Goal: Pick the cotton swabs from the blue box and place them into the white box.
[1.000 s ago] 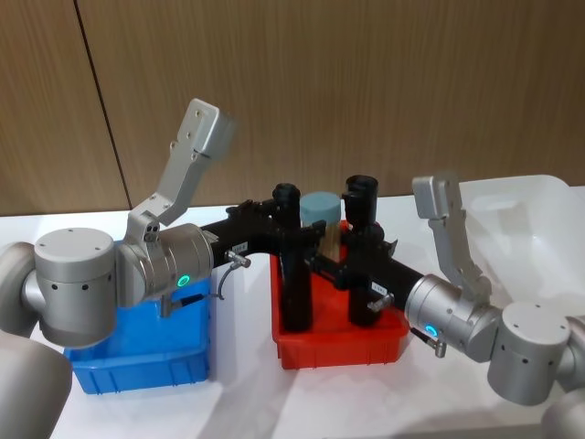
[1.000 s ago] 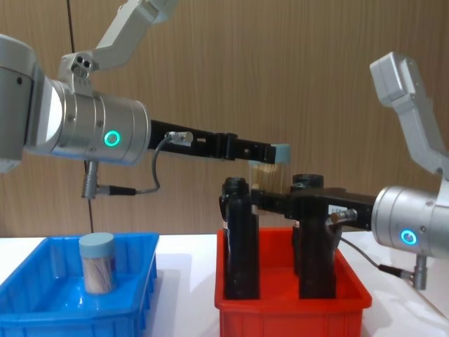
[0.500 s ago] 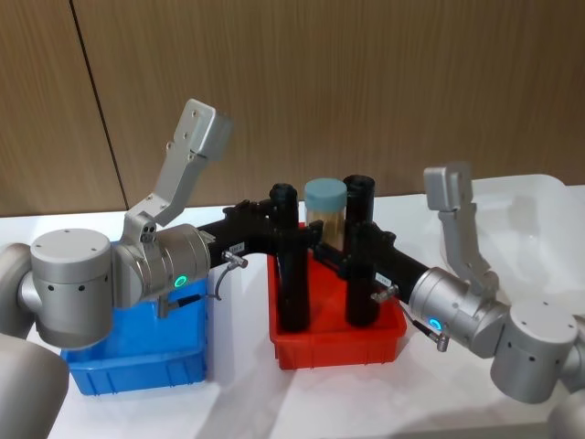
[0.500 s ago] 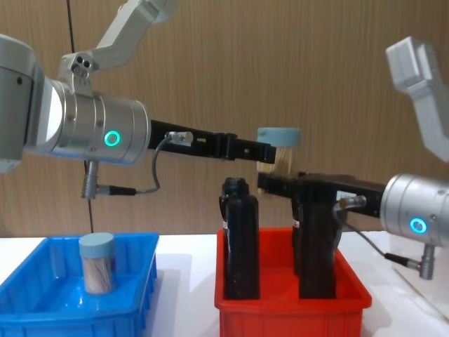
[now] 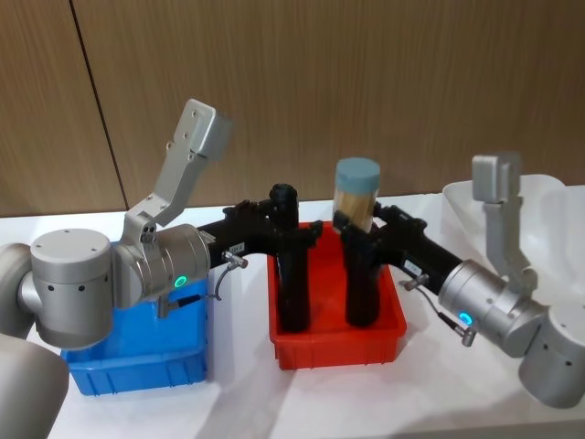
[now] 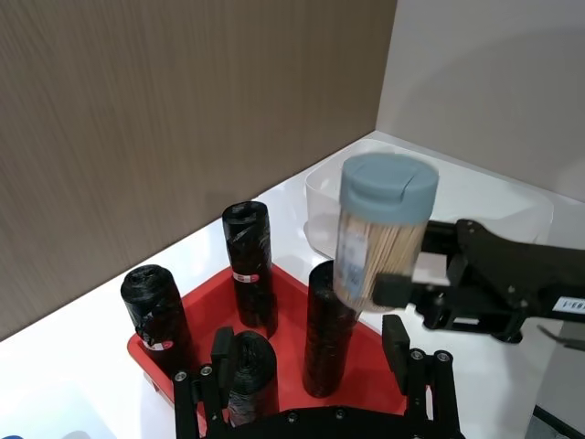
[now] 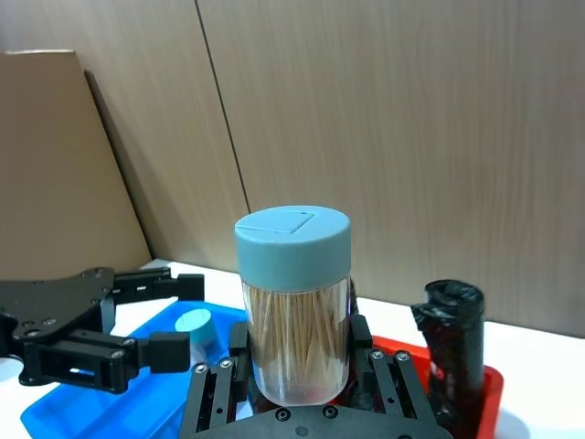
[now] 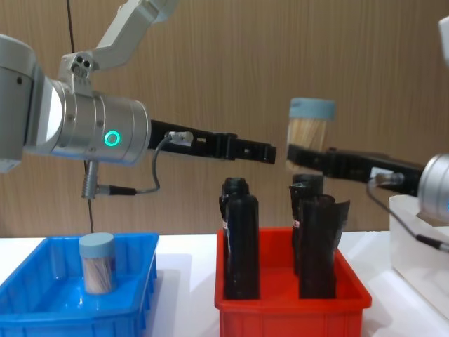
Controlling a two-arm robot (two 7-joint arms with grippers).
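The right pincer (image 8: 300,152) is closed around a cotton swab jar (image 8: 312,126) and holds it upright at centre right of the chest view, above the black bottles (image 8: 240,239) in the red bin (image 8: 291,317), with the white box (image 8: 414,232) at the right edge. The left pincer (image 6: 309,349) is wide and empty, near this jar but apart. A second jar (image 8: 97,263) stands in the blue box (image 8: 70,321) at lower left.

Wood-panel wall (image 5: 366,82), white table (image 5: 245,401)
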